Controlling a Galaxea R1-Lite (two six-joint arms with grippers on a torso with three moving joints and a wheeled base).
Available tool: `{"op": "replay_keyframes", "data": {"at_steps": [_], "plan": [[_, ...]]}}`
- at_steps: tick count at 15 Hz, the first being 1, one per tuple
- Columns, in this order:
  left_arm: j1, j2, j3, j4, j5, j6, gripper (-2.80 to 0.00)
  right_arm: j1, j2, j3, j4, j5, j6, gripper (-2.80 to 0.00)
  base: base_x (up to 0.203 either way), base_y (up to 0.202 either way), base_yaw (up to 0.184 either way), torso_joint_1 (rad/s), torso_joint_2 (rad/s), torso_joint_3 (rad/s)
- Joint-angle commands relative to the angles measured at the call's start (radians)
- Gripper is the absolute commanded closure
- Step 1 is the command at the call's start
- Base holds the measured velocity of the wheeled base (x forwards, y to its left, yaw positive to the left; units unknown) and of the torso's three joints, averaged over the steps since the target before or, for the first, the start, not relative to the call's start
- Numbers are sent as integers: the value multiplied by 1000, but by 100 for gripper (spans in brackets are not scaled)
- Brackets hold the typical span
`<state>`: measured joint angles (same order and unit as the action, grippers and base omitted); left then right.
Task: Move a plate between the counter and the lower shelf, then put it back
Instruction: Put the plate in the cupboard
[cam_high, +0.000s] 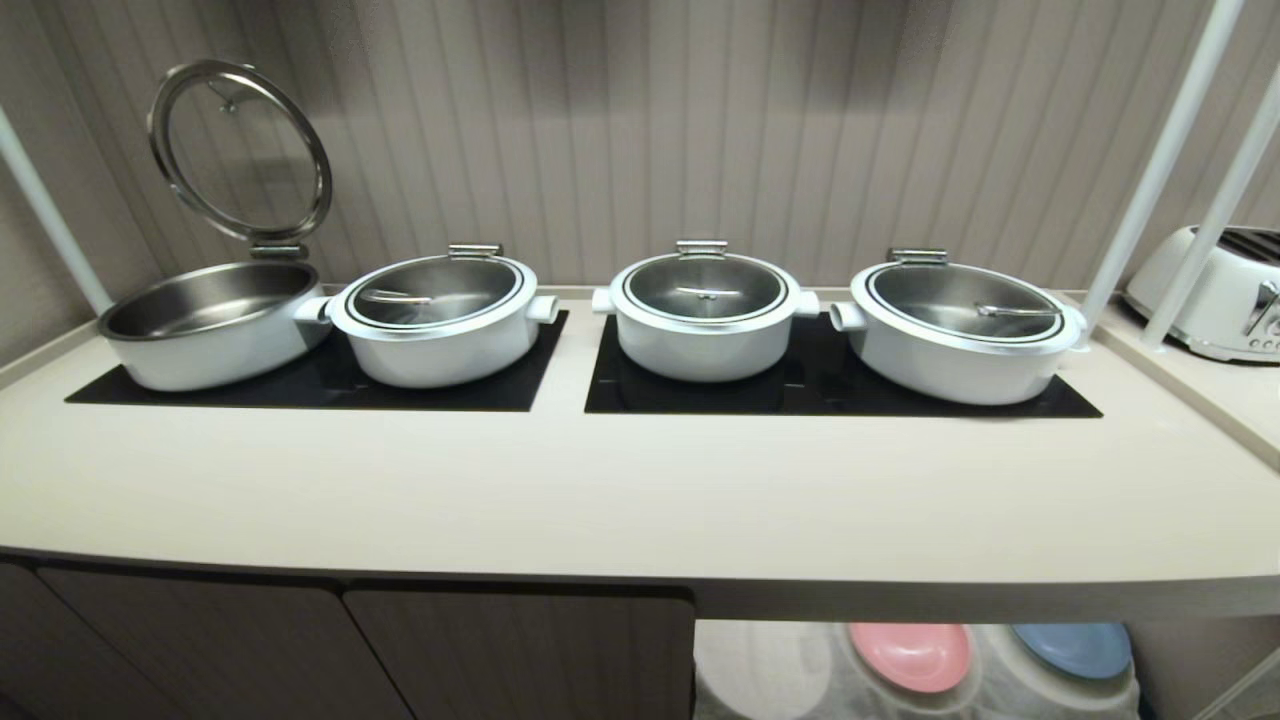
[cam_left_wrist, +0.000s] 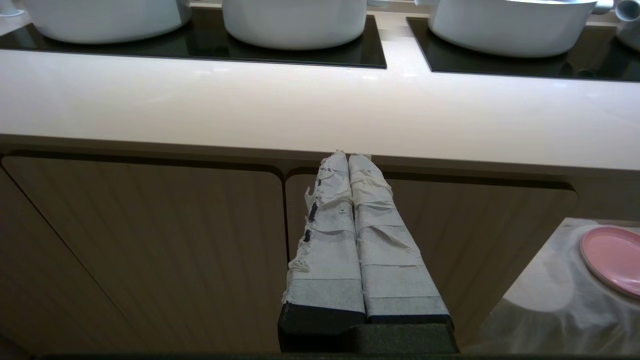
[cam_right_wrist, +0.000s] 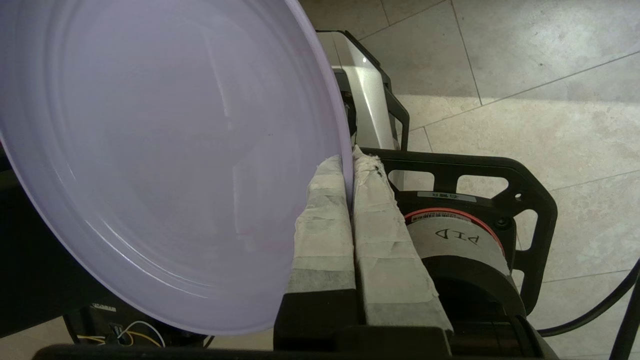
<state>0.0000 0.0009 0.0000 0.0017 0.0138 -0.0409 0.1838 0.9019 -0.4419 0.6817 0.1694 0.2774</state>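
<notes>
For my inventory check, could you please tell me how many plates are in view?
3. The lilac plate is pinched by its rim in the right gripper; the pink plate and blue plate sit on the lower shelf. More may be hidden.

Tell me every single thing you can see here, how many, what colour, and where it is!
Round lilac plastic plate: one, lilac, pinched by its rim in the right gripper, above the tiled floor.
White pots with steel rims: four, on the black hob panels; three lidded, the leftmost with its glass lid tipped up.
Black hob panels: two, set into the counter.
Long beige counter: one, bare in front of the pots.
Round pink plate: one, on the white-draped lower shelf.
Round blue plate: one, right of the pink one.
White toaster: one, far right.
Left gripper: taped fingers together, empty, before the cupboard doors.
Right gripper: taped fingers clamped on the plate.
</notes>
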Motion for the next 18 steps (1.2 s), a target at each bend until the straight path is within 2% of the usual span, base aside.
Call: {"op": "replay_keyframes", "data": {"at_steps": [1, 18], "plan": [[1, 1, 0, 0, 0, -1, 0, 0, 1, 2, 4, 1, 2, 0, 0, 0, 0, 0, 0, 0], [0, 1, 0, 0, 0, -1, 0, 0, -1, 12, 4, 1, 2, 0, 0, 0, 0, 0, 0, 0]]}}
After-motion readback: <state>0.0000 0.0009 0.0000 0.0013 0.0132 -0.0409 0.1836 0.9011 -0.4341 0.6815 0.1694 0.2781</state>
